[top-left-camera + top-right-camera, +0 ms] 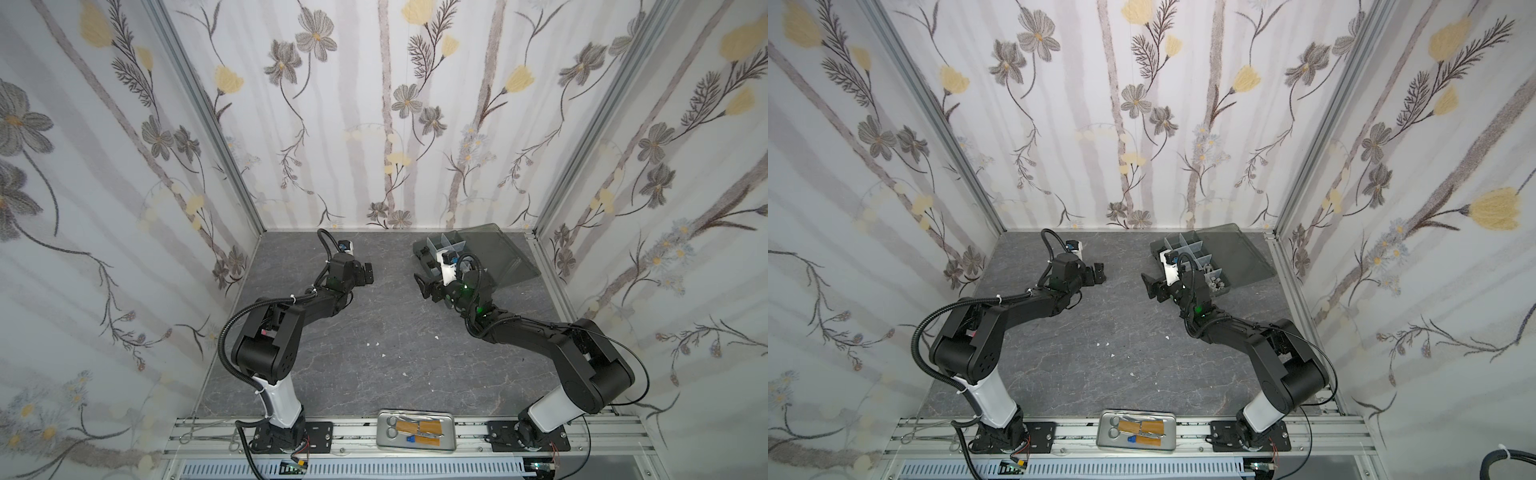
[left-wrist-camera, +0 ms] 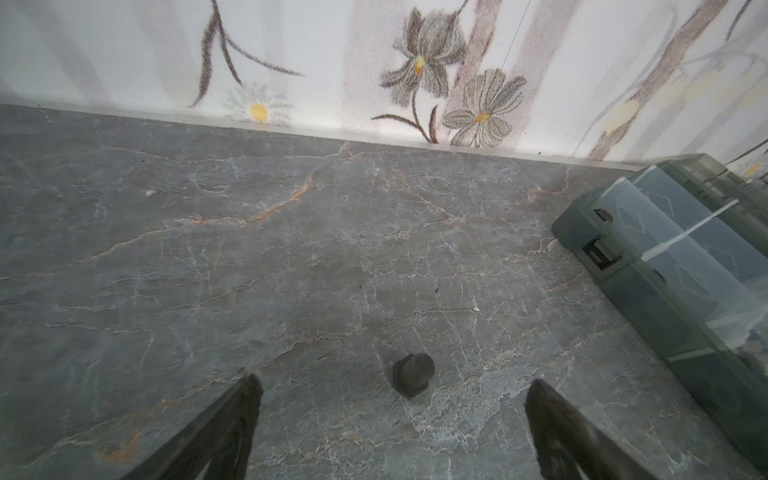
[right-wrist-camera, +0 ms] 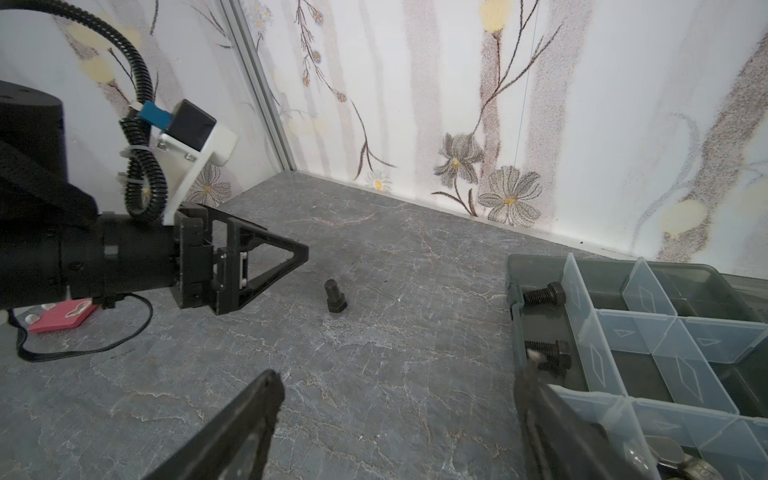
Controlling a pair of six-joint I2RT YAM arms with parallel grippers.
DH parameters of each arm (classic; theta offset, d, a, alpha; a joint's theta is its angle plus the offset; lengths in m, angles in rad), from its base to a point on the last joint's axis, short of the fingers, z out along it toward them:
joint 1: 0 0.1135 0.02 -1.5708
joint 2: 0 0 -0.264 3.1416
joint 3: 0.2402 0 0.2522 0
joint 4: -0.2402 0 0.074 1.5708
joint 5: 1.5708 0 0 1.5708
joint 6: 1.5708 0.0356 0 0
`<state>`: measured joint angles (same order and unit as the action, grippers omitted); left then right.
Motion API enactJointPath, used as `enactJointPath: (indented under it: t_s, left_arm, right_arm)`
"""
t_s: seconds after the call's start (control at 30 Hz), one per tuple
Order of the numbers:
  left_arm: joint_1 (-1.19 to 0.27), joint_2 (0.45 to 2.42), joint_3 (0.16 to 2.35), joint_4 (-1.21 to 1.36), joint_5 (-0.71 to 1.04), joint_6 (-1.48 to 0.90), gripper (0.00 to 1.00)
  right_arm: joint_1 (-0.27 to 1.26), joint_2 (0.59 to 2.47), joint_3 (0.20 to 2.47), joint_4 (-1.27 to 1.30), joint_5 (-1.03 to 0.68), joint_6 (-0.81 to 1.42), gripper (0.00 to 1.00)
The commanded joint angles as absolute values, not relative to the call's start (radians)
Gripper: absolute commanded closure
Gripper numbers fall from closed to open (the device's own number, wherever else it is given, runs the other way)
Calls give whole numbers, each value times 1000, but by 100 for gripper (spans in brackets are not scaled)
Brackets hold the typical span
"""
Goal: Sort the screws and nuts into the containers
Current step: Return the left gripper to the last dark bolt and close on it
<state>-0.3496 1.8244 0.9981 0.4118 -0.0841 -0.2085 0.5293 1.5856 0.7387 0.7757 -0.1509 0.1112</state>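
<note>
Left gripper [image 2: 392, 381] stands wide open, black screw [image 2: 412, 374] lying loose just ahead.

floral wallpapered walls [image 1: 395, 124] are rising behind and beside the grey veined tabletop [image 1: 374, 324]; aluminium rails [image 1: 469, 432] are running along its near edge.

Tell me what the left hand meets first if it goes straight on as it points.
The left hand likely meets the black bolt lying just ahead between its open fingers, unless it passes above it.
</note>
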Motion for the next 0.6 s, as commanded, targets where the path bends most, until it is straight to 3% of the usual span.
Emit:
enactJointPath:
  t_s: [0.0,0.2,0.57]
  left_arm:
    - [-355,1886,1056,407,-37,-204,0]
    - [-392,2044,1252,249,-69,-178,3]
    - [-396,2141,1364,109,-140,-206,33]
  right_arm:
    - [532,1587,746,775,-142,101,13]
    - [535,1589,779,755,-136,109,14]
    - [535,1627,800,735,-145,103,14]
